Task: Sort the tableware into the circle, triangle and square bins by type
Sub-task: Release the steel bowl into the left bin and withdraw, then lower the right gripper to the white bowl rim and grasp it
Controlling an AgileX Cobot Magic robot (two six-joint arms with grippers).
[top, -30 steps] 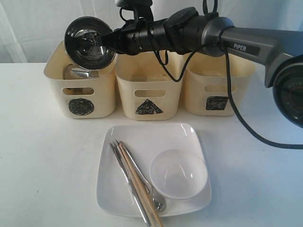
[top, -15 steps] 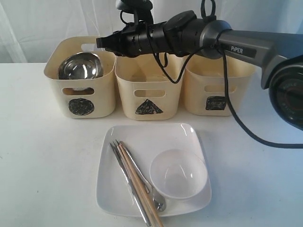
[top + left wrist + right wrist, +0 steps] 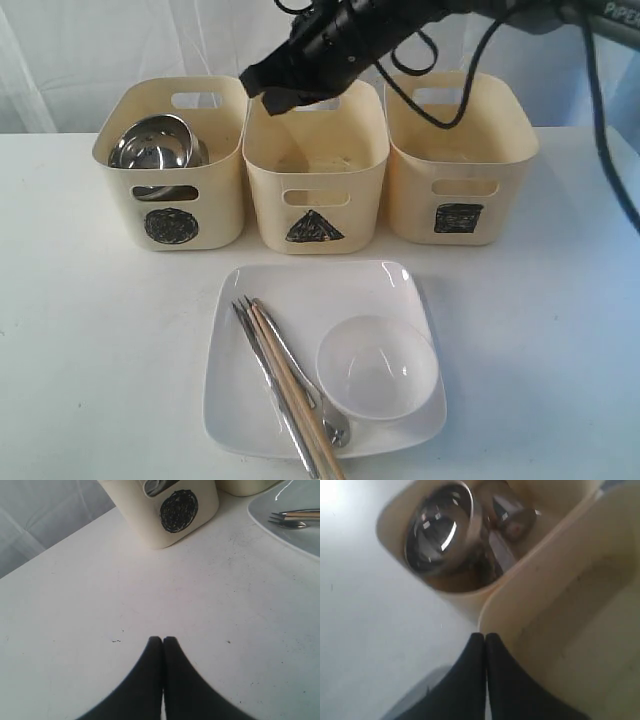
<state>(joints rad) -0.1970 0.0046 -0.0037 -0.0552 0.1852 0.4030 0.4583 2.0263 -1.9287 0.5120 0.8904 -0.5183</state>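
The steel bowl [image 3: 152,143] [image 3: 440,527] lies inside the circle bin [image 3: 172,225] [image 3: 176,511], beside a steel mug [image 3: 512,515]. The triangle bin [image 3: 312,215] [image 3: 570,630] and the square bin [image 3: 460,205] stand to its right. My right gripper [image 3: 262,92] [image 3: 484,636] hangs shut and empty above the triangle bin's left rim. In front lies the white square plate [image 3: 300,290] [image 3: 295,535] carrying the small white bowl [image 3: 378,365], wooden chopsticks [image 3: 295,395], a fork [image 3: 262,365] [image 3: 287,521] and other cutlery. My left gripper [image 3: 163,640] is shut over bare table; the exterior view does not show it.
The white table [image 3: 90,360] runs out on both sides of the plate. A pale curtain [image 3: 80,50] hangs behind the bins. The right arm's black cable [image 3: 600,110] loops down at the right.
My right gripper let the steel bowl drop into the circle bin, shut, then rose and drew back to the right, above the triangle bin.
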